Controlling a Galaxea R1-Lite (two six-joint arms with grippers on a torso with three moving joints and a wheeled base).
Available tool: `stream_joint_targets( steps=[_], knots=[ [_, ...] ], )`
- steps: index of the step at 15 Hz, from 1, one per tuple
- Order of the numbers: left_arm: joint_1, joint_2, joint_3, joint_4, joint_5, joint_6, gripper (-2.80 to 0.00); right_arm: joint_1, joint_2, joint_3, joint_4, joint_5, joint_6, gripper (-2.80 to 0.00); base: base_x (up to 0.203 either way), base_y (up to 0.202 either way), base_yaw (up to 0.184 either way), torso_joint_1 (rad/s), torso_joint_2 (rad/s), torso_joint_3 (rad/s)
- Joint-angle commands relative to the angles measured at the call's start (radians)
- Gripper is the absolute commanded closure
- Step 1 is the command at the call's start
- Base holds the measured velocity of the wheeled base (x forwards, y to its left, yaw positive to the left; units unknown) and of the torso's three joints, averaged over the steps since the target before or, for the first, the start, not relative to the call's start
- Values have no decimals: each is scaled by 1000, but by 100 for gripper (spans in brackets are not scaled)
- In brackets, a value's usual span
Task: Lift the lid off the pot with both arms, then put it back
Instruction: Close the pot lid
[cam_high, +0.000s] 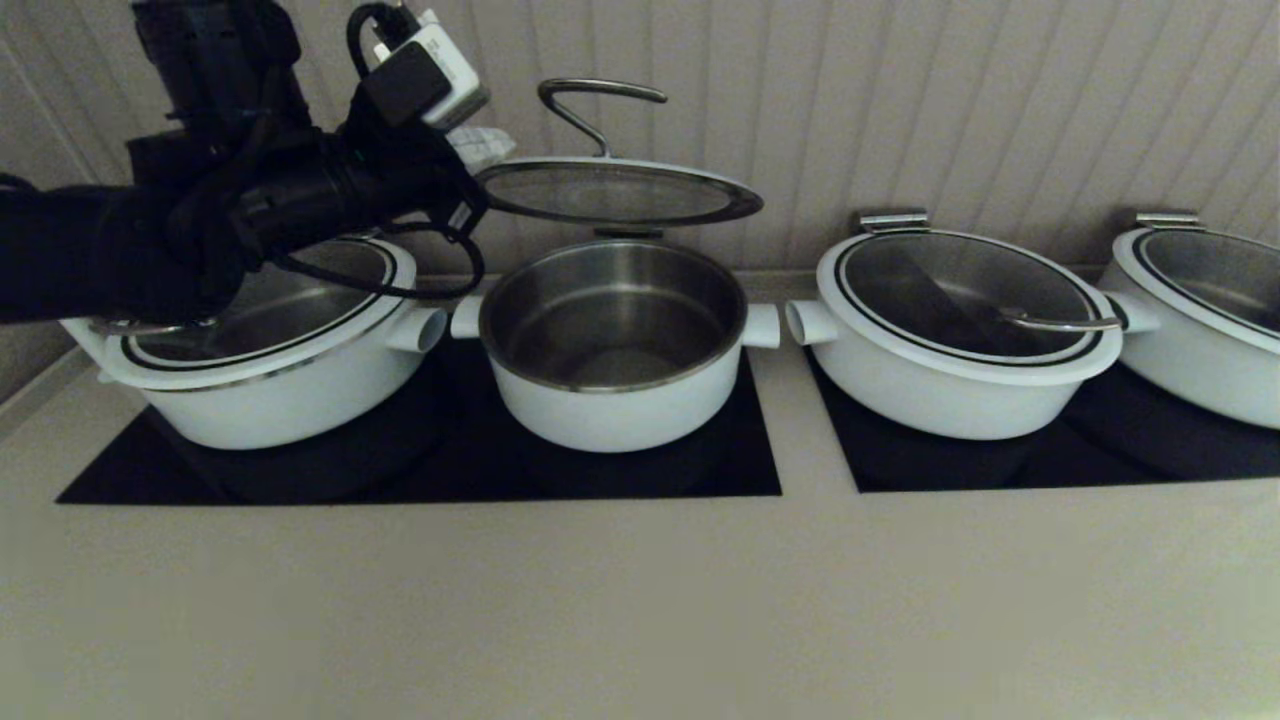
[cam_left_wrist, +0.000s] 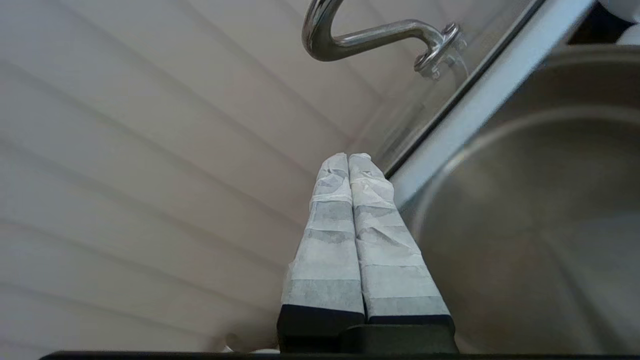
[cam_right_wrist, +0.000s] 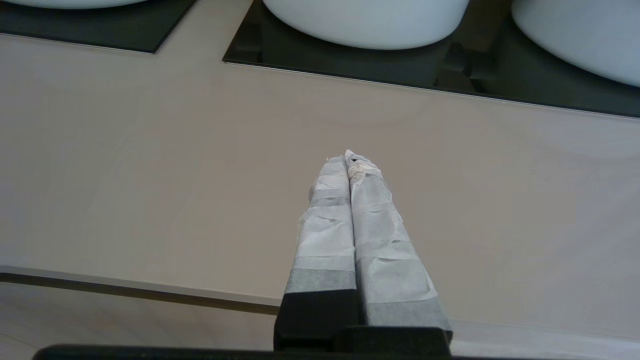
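The lid (cam_high: 610, 192) stands tilted steeply open at the back of the open pot (cam_high: 612, 345), with its steel hook handle (cam_high: 590, 100) towards the wall. My left gripper (cam_high: 485, 145) reaches in from the left to the lid's left rim. In the left wrist view its taped fingers (cam_left_wrist: 348, 156) are pressed together with nothing between them. The lid's white rim (cam_left_wrist: 480, 95) runs along their side, above the pot's steel interior (cam_left_wrist: 540, 200). How the lid is held open is hidden. My right gripper (cam_right_wrist: 347, 156) is shut and empty over the bare counter, out of the head view.
Wider lidded white pots stand to the left (cam_high: 270, 340), right (cam_high: 960, 320) and far right (cam_high: 1200, 310). All sit on two black cooktop panels (cam_high: 720, 470) (cam_high: 1000, 465). A ribbed wall rises close behind. My left arm crosses over the left pot.
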Motion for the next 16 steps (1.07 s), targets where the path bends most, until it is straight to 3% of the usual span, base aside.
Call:
stream_joint_targets(
  steps=[1,16],
  knots=[
    [0,-26,77,-38,-1,4,0,-1,2,0,0,1,-1,0,0,0,0,0,0,0],
    [-1,-61,304,-204,3,-1,0,-1,2,0,0,1,-2,0,0,0,0,0,0,0]
  ],
)
